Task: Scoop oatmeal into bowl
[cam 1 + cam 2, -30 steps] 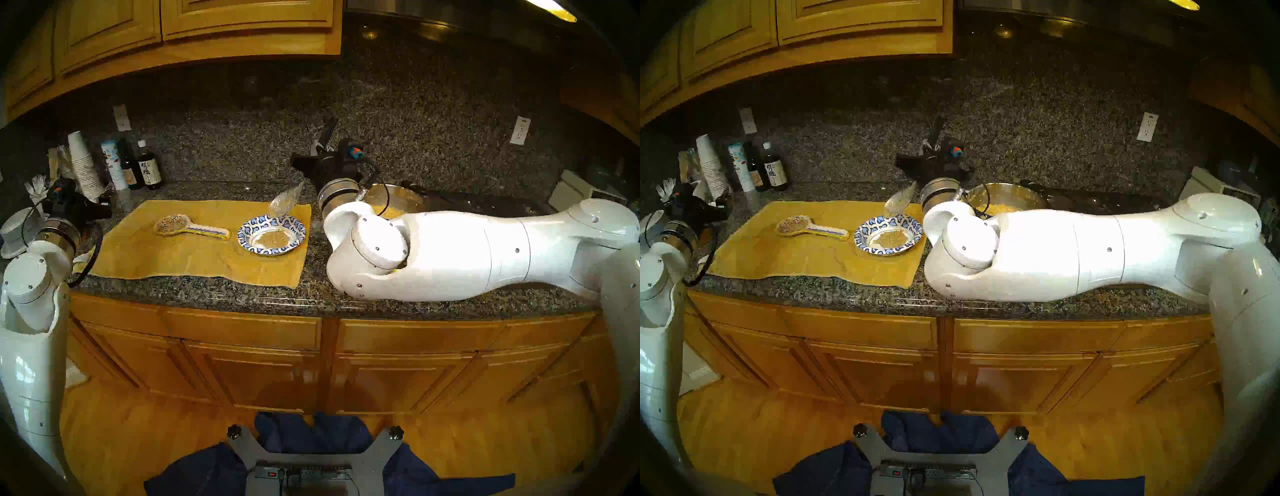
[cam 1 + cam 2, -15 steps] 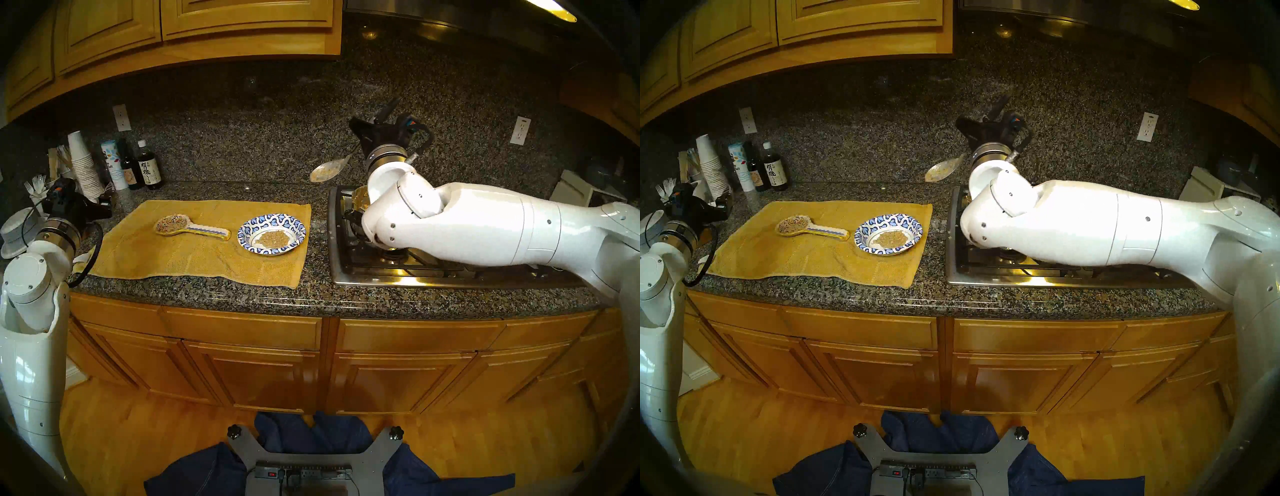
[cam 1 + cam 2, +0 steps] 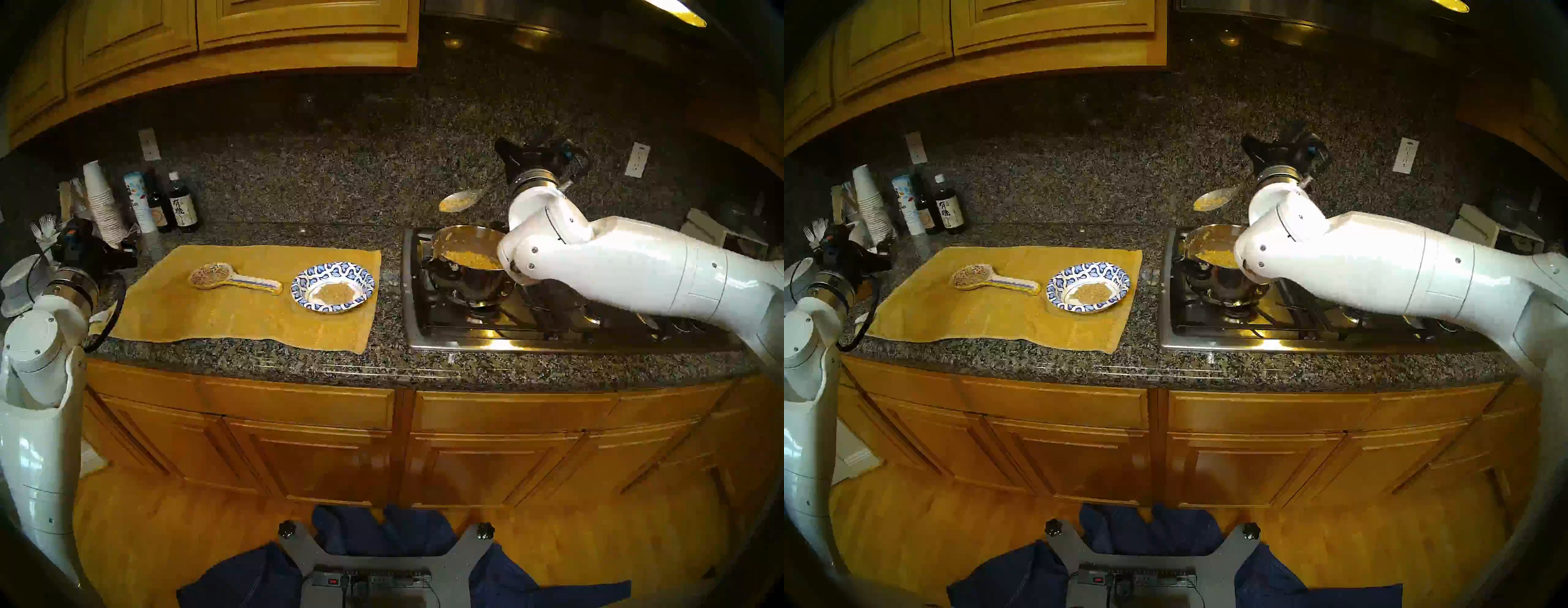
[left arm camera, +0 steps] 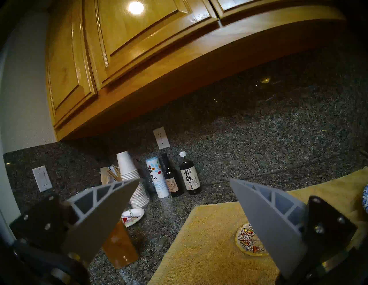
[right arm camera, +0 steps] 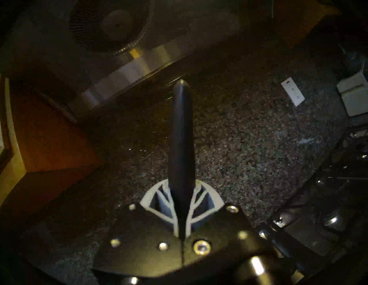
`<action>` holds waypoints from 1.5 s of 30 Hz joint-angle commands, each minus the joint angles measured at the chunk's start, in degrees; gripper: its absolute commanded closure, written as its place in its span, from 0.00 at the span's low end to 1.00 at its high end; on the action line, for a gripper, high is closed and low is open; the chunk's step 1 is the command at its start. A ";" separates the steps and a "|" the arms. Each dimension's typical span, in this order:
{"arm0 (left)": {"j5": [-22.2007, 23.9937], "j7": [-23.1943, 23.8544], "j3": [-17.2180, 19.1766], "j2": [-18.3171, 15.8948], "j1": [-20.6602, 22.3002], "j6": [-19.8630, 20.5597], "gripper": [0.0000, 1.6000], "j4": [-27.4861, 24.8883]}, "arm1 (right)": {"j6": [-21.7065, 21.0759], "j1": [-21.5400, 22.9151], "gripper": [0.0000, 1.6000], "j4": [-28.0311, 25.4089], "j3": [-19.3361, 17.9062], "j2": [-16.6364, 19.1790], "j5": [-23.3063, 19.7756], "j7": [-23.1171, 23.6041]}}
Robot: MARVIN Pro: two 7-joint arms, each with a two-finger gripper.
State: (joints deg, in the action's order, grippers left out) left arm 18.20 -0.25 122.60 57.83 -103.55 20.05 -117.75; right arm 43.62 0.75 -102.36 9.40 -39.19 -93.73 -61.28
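Observation:
The blue-and-white patterned bowl (image 3: pixel 359 277) (image 3: pixel 1119 278) sits on the yellow mat with a small flat patch of oatmeal (image 3: pixel 334 293) in its centre. More oatmeal (image 3: pixel 470 259) (image 3: pixel 1217 256) fills the steel pot (image 3: pixel 462 282) on the stove's left burner. My right gripper (image 3: pixel 524 159) (image 5: pixel 182 199) is shut on the dark handle (image 5: pixel 181 135) of a spoon (image 3: pixel 458 201) (image 3: pixel 1213 199). The spoon hangs in the air behind and above the pot, with oatmeal on it. My left gripper (image 4: pixel 183 185) stands open and empty at the counter's far left.
A painted ceramic spoon rest (image 3: pixel 235 278) (image 4: pixel 248 239) lies on the mat (image 3: pixel 237 314) left of the bowl. Paper cups (image 3: pixel 102 204) and bottles (image 3: pixel 182 208) stand at the back left. The stove (image 3: pixel 488 335) lies under my right arm.
My right arm has swung right and upward with the spoon, from over the bowl to behind the pot. The pot is now uncovered. The left arm has stayed still.

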 commanded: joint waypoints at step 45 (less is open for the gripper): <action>0.07 0.00 0.80 -1.10 0.74 -1.53 0.00 -1.55 | -21.19 4.10 1.00 -8.30 16.48 -0.11 43.24 -12.55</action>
State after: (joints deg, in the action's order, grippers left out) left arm 18.40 -0.43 122.60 57.55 -103.78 19.77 -117.80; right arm 23.54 4.64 -114.32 25.07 -36.10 -58.57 -70.90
